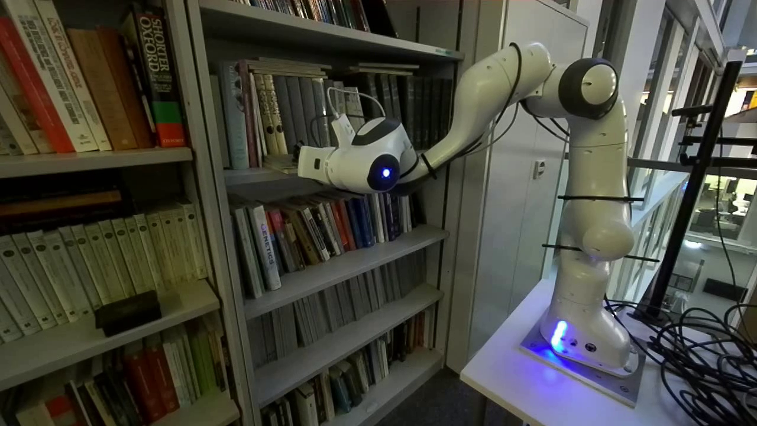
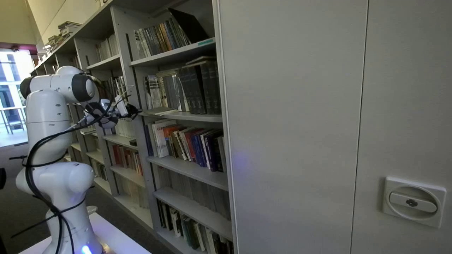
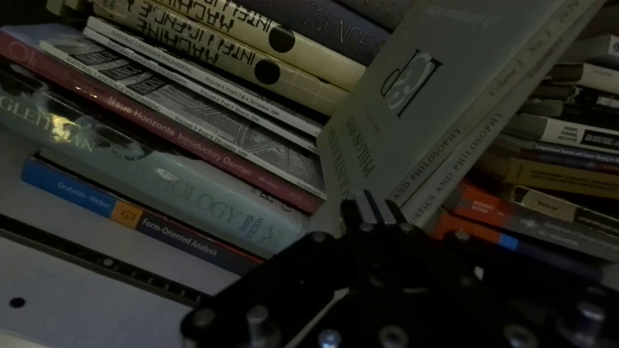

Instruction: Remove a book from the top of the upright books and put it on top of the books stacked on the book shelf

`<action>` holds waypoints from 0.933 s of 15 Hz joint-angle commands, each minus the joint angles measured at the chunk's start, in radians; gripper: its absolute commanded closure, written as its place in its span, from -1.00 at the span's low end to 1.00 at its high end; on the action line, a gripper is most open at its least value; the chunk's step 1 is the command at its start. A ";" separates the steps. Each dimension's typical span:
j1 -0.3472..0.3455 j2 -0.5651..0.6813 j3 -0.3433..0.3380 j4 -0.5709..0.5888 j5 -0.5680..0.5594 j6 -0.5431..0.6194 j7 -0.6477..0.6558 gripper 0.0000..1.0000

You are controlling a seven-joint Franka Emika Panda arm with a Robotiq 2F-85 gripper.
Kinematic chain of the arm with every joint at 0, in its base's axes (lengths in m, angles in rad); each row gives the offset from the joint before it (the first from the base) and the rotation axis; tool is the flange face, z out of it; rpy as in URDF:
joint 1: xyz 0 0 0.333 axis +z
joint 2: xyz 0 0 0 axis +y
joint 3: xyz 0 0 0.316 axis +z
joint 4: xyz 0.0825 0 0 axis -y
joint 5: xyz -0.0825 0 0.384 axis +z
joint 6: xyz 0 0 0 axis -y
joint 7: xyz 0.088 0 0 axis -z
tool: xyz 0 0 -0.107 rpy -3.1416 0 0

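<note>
In the wrist view my claw point(image 3: 375, 208) is pinched tight; just ahead lie the stacked books point(image 3: 435, 82), grey-green, a monogram on the top cover, 2 spines lettered AND PHILOSOPHY. In an exterior view the grey, packed book shelf point(image 1: 355, 266) reaches above and below my claw. In an exterior view upright books point(image 2: 169, 90) stand beyond the stacked books.

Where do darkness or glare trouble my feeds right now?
Wrist view: dim overall, the pincer mostly lost in black, small yellowish glare spots on the upright books; in an exterior view, blue light spilling over the table; in an exterior view, the window bright and washed out.
</note>
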 commanded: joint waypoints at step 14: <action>0.001 -0.074 0.005 -0.084 0.037 0.011 0.043 1.00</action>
